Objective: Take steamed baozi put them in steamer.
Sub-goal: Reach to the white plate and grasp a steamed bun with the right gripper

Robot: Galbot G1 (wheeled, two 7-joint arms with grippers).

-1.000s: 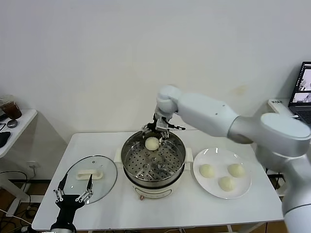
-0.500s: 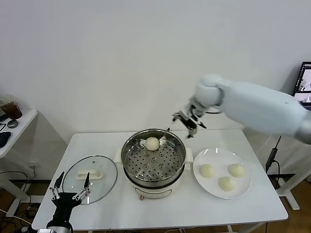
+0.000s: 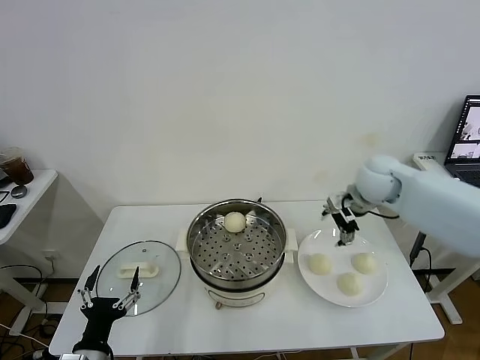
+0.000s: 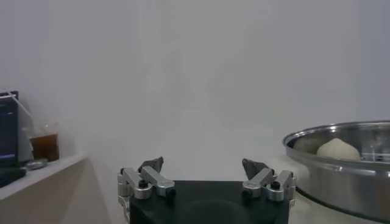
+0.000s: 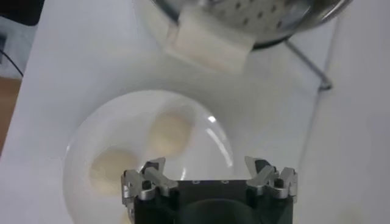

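The steamer [image 3: 201,259] stands mid-table with one steamed baozi [image 3: 235,220] on its perforated tray, at the far side. Three more baozi [image 3: 319,263] [image 3: 365,262] [image 3: 349,283] lie on a white plate [image 3: 375,286] to its right. My right gripper [image 3: 341,225] hangs open and empty over the plate's far edge. In the right wrist view this gripper [image 5: 207,164] is above the plate [image 5: 201,176], where two baozi [image 5: 170,134] [image 5: 113,170] show. My left gripper [image 3: 114,279] waits open at the table's front left. It [image 4: 204,165] faces the wall, with the steamer [image 4: 341,173] and its baozi [image 4: 338,149] to one side.
A round glass lid [image 3: 161,262] with a white handle lies flat left of the steamer, just beyond the left gripper. The steamer's white side handle [image 5: 210,42] sits close to the plate. A side table [image 3: 22,199] with a cup stands far left, a laptop [image 3: 465,142] far right.
My right arm swung from over the steamer's far rim rightward and down to the plate, open and empty throughout. The baozi stayed in the steamer. The left gripper stayed nearly still.
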